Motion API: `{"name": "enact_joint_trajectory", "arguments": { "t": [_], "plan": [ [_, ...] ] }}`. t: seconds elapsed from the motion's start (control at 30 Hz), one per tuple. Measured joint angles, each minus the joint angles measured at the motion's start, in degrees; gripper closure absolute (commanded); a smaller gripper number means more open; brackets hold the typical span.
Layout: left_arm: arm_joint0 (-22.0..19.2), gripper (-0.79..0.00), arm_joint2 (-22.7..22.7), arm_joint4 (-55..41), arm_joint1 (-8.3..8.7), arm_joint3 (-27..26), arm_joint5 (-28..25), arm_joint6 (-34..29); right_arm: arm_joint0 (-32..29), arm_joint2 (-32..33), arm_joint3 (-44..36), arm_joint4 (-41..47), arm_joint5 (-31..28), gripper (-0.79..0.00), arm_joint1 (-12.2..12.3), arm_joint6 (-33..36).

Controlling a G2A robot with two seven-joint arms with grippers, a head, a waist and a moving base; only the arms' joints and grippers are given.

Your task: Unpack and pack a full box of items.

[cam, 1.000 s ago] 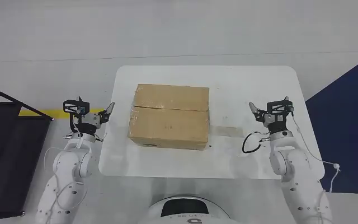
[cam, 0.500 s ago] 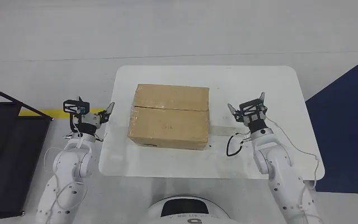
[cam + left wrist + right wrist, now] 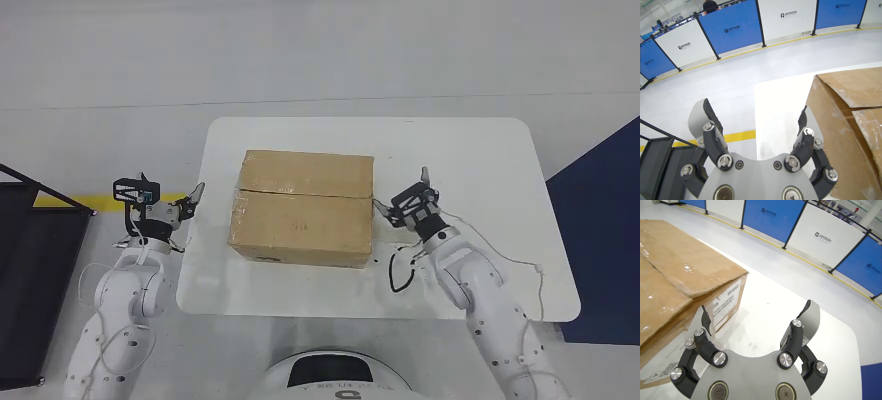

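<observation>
A closed brown cardboard box (image 3: 303, 207) with taped flaps sits on the left half of the table. It also fills one side of the left wrist view (image 3: 849, 121) and of the right wrist view (image 3: 677, 275). My left gripper (image 3: 190, 205) hangs open just off the table's left edge, a short gap from the box's left end; in its own view (image 3: 755, 111) nothing lies between its fingers. My right gripper (image 3: 402, 192) stands open beside the box's right end, one fingertip nearly at the cardboard; its own view (image 3: 758, 311) shows it empty over the white tabletop.
The white table (image 3: 470, 160) has bare room to the right of the box and behind it. A white label (image 3: 725, 306) covers the box's right end. A black rack (image 3: 25, 250) stands on the floor left of the table.
My right arm has swung leftward from near the table's right edge to the box's right end. The left arm and the box have not moved.
</observation>
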Motion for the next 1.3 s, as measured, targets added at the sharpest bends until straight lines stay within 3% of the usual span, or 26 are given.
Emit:
{"name": "enact_joint_trajectory", "arguments": {
  "t": [0.2, 0.77, 0.93, 1.3],
  "plan": [
    [0.0, -0.785, 0.0, 0.0, 0.00, 0.0, 0.0, 0.0, -0.8, 3.9, 0.3, 4.6, -11.9, -0.785, 0.9, -4.4],
    [0.0, -0.785, 0.0, 0.0, 0.00, 0.0, 0.0, 0.0, -4.4, 9.0, -0.8, 4.6, -35.9, -0.785, 3.3, -17.2],
    [0.0, -0.785, 0.0, 0.0, 0.00, 0.0, 0.0, 0.0, -5.8, 9.0, -1.8, 0.9, -37.2, -0.785, 3.7, -20.2],
    [0.0, -0.785, 0.0, 0.0, 0.00, 0.0, 0.0, 0.0, -9.3, 7.9, -3.1, -14.6, -32.2, -0.785, 4.9, -31.0]
  ]
}}
